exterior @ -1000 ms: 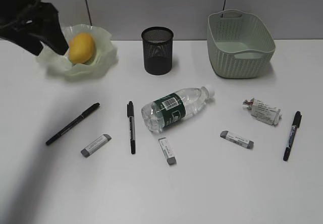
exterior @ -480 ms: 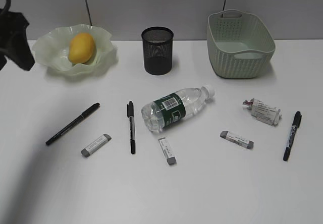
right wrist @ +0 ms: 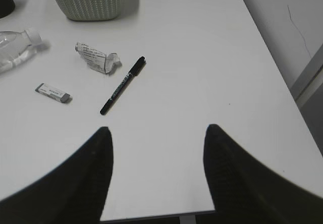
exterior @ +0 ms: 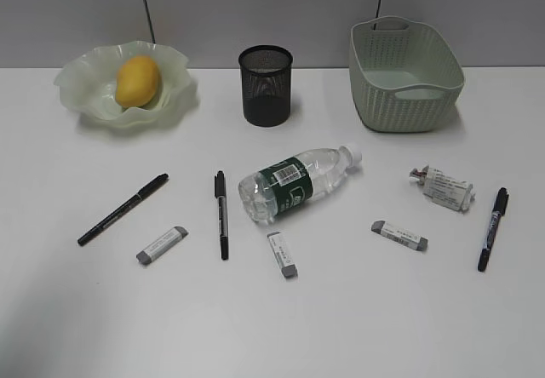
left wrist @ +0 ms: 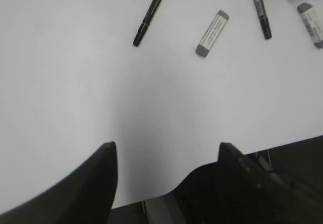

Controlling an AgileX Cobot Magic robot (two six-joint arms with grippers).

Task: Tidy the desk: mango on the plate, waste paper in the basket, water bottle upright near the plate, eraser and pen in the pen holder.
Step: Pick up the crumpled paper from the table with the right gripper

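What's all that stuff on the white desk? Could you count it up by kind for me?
Pens: 3
Erasers: 3
Water bottle: 1
Mango: 1
Plate: 1
Pen holder: 1
Basket: 1
Waste paper: 1
Total: 12

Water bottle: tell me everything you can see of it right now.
The water bottle is small, clear plastic, with a dark green label around its middle and a white cap. It lies on its side on the white desk, cap pointing toward the far right, in front of the pen holder. Nothing touches it but the desk.
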